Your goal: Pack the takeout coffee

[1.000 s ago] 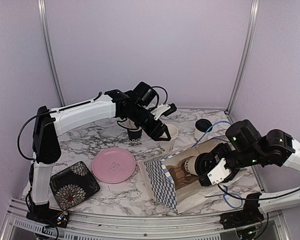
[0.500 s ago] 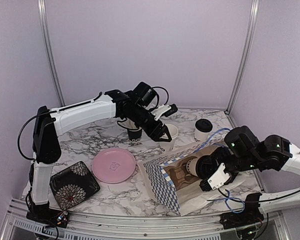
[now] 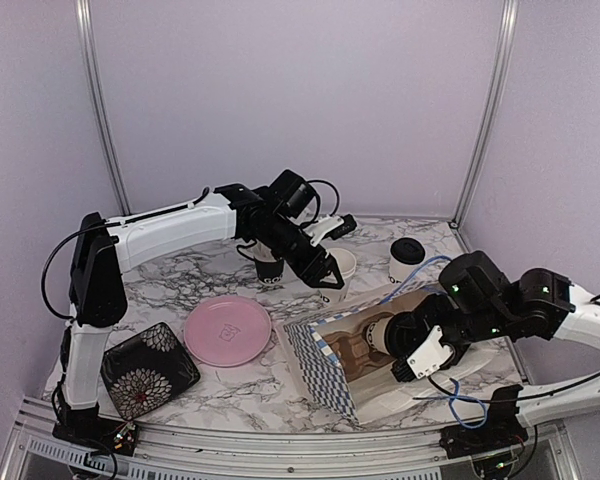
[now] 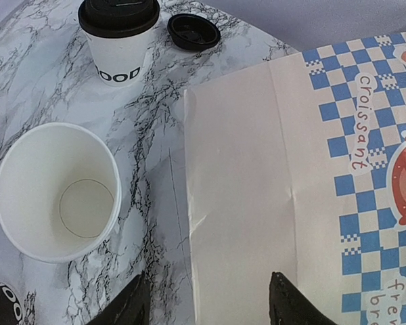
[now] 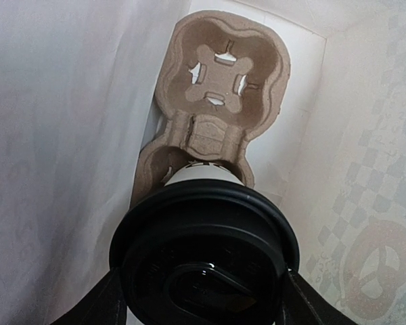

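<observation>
Over the last second the right arm has slid leftward, bringing its cup a little deeper into the bag, while the left arm has hardly shifted.

At the far left of the marble surface (image 3: 180, 285) lies a black floral dish (image 3: 148, 370), with a pink plate (image 3: 227, 330) just to its right. Behind the plate stands a black cup (image 3: 269, 266). The left fingers (image 3: 327, 274) hang spread apart with nothing between them, well above the surface where it meets the bag's edge. Just beside them stands an open cup (image 4: 54, 193), white, upright and with no lid. Further back a loose lid (image 4: 193, 31) lies flat on the surface, close to a lidded cup (image 3: 407, 258) lettered "GOOD".

The blue-checked paper bag (image 3: 318, 378) stands upright with its mouth facing up. A cardboard carrier (image 5: 220, 81) sits inside it, toward the closed end. The right fingers (image 3: 388, 343) are inside the bag's mouth, clasped on either side of the held cup (image 5: 206, 271). That cup's black lid faces the wrist camera and its base points at the carrier's nearer pocket. Whether it is seated there I cannot tell.
</observation>
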### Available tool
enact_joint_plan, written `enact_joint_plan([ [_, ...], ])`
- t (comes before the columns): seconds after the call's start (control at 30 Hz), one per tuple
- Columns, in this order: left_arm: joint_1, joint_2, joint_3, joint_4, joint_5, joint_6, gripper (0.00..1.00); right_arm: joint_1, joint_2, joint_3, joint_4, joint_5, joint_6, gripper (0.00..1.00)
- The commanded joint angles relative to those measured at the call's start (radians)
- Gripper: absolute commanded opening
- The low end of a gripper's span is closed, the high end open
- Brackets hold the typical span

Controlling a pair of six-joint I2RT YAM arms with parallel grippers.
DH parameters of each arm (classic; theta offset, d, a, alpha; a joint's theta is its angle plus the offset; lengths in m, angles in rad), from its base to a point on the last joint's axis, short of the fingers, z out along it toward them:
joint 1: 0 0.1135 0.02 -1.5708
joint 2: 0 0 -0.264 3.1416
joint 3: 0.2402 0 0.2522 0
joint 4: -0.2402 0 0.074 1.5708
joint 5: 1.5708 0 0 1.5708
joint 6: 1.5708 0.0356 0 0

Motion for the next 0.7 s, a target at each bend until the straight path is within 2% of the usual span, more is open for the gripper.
enact_joint_plan([
  [0.0, -0.001, 0.009, 0.005, -0.012, 0.015, 0.017, 0.61, 0.009, 0.009, 0.019, 0.009, -0.015, 0.022, 0.50],
  [0.67, 0.004, 0.014, -0.007, -0.014, 0.015, 0.025, 0.60, 0.009, 0.049, -0.015, 0.074, 0.032, 0.030, 0.49],
])
